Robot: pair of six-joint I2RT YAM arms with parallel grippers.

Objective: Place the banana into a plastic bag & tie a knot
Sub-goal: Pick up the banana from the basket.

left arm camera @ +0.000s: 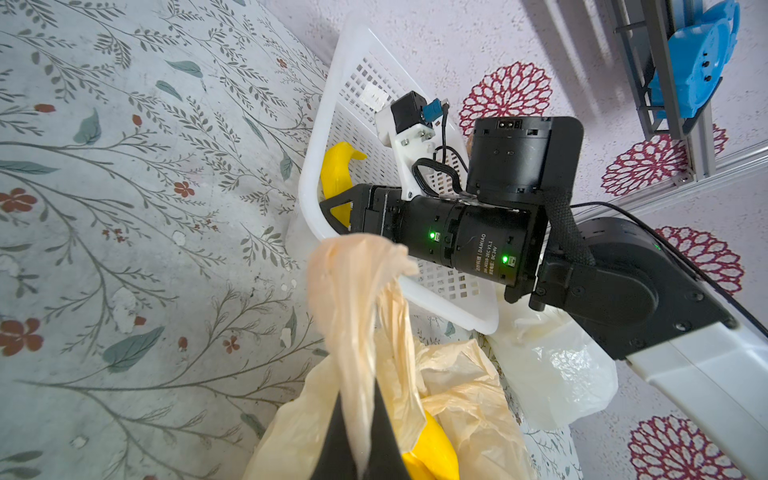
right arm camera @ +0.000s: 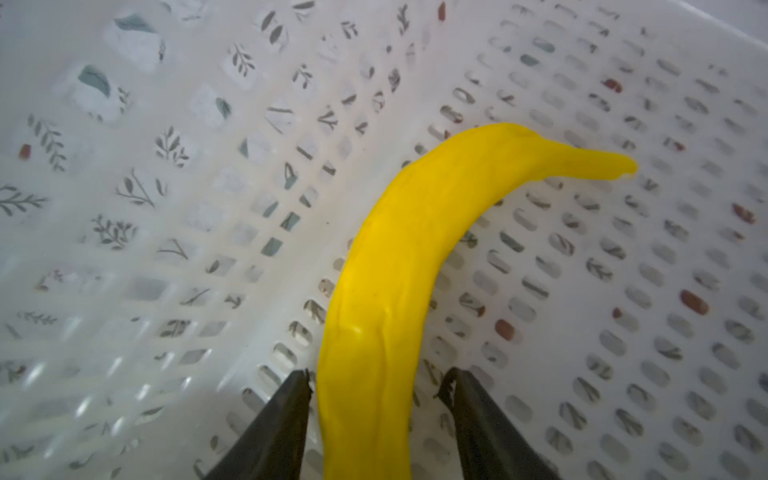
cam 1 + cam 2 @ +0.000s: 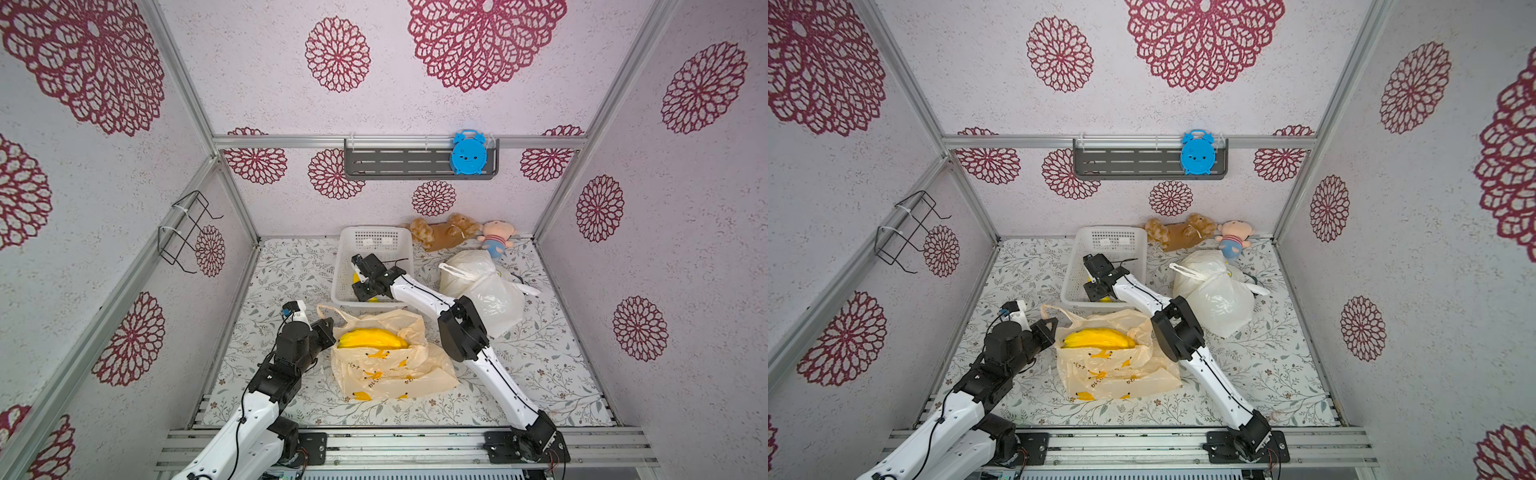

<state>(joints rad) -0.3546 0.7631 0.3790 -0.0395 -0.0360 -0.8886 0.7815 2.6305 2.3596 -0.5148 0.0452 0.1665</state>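
A yellow banana lies in the white basket; it also shows in the left wrist view. My right gripper reaches down into the basket, its jaws open on either side of the banana, one finger close against it and a gap at the other. A beige plastic bag printed with bananas lies at the front centre with its mouth open and yellow bananas inside. At the bag's left edge, my left gripper is shut on the bag's handle and holds it up.
A crumpled white plastic bag lies right of the basket under the right arm. A plush bear and a small doll lie along the back wall. A blue clock sits on the wall shelf; a wire rack hangs left.
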